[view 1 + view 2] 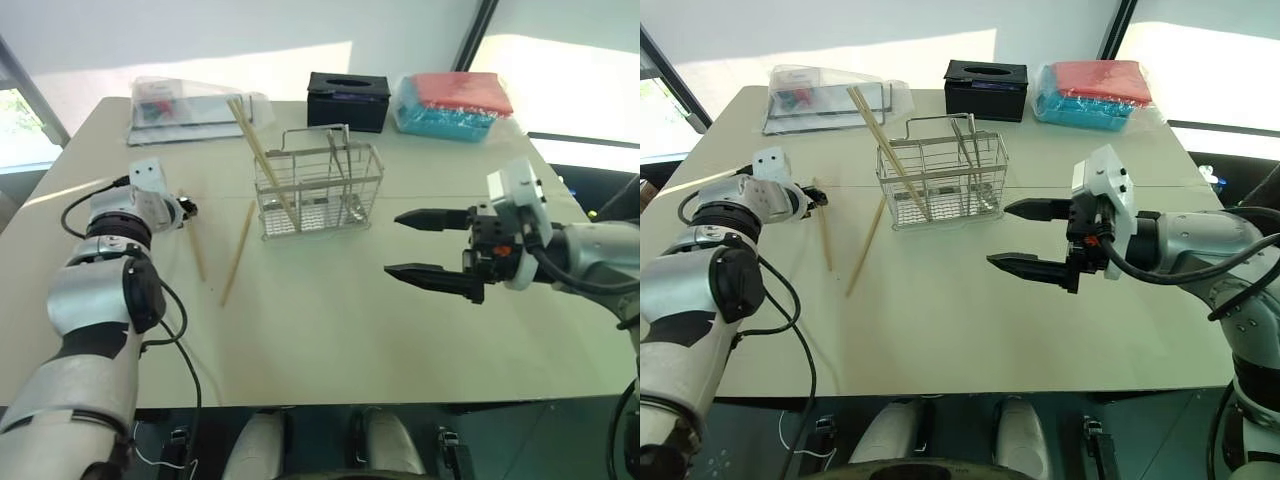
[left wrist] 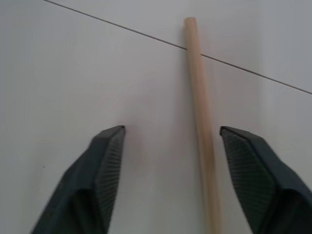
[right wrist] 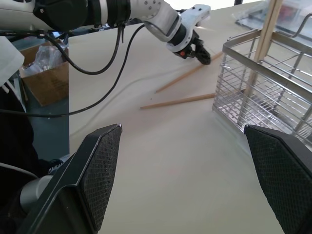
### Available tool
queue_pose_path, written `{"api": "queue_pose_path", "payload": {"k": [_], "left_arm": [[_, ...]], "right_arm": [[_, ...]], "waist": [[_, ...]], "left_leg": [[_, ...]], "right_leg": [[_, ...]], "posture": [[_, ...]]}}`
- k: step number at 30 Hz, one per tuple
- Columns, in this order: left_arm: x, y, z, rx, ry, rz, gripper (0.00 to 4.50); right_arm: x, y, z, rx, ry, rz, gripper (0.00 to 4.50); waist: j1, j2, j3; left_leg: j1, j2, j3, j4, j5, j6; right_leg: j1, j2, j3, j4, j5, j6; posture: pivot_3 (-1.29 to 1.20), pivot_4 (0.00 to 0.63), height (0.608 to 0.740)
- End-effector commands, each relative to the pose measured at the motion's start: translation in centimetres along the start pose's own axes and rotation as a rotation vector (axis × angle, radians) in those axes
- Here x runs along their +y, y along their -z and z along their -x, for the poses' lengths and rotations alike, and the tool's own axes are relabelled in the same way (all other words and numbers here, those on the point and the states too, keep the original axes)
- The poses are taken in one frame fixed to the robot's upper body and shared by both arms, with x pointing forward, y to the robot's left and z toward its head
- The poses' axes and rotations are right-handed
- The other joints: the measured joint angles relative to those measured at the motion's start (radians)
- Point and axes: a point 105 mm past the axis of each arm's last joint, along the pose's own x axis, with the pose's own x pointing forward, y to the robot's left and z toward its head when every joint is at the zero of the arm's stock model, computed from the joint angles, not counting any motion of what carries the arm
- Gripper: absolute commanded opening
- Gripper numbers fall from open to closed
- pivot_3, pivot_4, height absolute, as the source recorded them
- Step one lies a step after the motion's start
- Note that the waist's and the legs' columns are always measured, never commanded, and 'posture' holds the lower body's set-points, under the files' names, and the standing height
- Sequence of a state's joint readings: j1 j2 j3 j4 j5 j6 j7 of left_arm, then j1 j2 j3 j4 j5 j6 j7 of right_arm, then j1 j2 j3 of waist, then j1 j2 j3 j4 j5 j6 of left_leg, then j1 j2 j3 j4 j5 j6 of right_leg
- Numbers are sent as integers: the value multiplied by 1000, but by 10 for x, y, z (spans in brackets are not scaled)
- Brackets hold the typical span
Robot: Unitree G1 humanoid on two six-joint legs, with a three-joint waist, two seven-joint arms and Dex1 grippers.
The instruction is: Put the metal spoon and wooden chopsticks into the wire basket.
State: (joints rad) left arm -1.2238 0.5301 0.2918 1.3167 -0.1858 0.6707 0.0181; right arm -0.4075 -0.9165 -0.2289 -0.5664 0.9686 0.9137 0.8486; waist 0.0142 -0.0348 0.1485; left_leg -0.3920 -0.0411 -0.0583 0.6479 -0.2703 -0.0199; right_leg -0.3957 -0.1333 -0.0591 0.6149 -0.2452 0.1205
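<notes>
The wire basket [image 1: 318, 192] stands mid-table with two wooden chopsticks [image 1: 258, 150] leaning out of its left end. A thin metal piece [image 1: 337, 165] that looks like the spoon's handle stands among the wires; I cannot tell it apart for sure. Two more chopsticks lie on the table left of the basket: one [image 1: 238, 252] slanted, one [image 1: 197, 250] beside it. My left gripper [image 2: 171, 130] is low over the far end of that second chopstick [image 2: 202, 122], fingers open on either side and apart from it. My right gripper [image 1: 392, 245] hovers open and empty right of the basket.
A black tissue box [image 1: 348, 100] sits behind the basket. A clear plastic package [image 1: 190, 108] lies at the back left and a red and blue packet [image 1: 452, 105] at the back right. Bare table [image 1: 330, 330] stretches from the basket to the front edge.
</notes>
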Motion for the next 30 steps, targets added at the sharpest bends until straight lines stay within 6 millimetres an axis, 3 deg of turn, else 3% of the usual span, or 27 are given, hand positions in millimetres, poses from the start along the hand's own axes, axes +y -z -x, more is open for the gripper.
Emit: {"api": "queue_pose_path", "payload": {"k": [1,4,10,13,19,23,26,28,30], "left_arm": [[3,1,0,11,-3,16,1556],[5,1,0,12,-17,32,37],[8,-2,2,3,-30,63,37],[10,-14,5,-44,-22,115,37],[-6,-89,40,-321,153,120,37],[-19,-151,88,-582,298,114,37],[-31,-198,147,-878,436,112,37],[-47,-218,192,-1066,587,127,37],[-66,-224,229,-1193,732,137,37]], "right_arm": [[1,-12,4,-36,13,49,4173],[1,-12,4,-40,14,47,4173],[0,-9,3,-37,16,45,4173],[0,-8,4,-35,20,44,4173],[-2,-9,5,-44,36,31,4173],[1,-8,4,-52,42,8,4173],[3,-6,3,-47,43,1,4173],[2,-7,4,-51,51,-9,4173],[1,-7,3,-54,62,-17,4173]], "waist": [[2,0,0],[6,0,0],[2,0,0],[1,0,0],[2,-2,1],[1,-3,2],[0,-3,2],[0,-2,2],[1,-3,2]], "left_leg": [[0,0,0,0,0,0],[0,-1,0,0,0,0],[0,-1,0,0,0,0],[0,-1,0,0,0,0],[-1,0,0,0,0,0],[-1,0,-1,0,0,0],[-1,0,0,0,0,0],[-1,0,0,0,0,0],[-1,0,0,0,1,-3]], "right_leg": [[0,0,0,0,0,0],[1,0,-1,0,0,0],[1,0,-1,0,0,0],[1,0,-1,0,0,0],[0,0,-1,0,0,0],[0,0,-2,-1,0,0],[0,-1,-2,-1,0,0],[0,-1,-1,-2,0,0],[0,-1,-1,-2,0,0]], "posture": [[0,150,667],[0,150,667],[0,150,667],[0,150,667],[0,150,667],[0,150,667],[0,150,667],[0,150,667],[0,150,667]]}}
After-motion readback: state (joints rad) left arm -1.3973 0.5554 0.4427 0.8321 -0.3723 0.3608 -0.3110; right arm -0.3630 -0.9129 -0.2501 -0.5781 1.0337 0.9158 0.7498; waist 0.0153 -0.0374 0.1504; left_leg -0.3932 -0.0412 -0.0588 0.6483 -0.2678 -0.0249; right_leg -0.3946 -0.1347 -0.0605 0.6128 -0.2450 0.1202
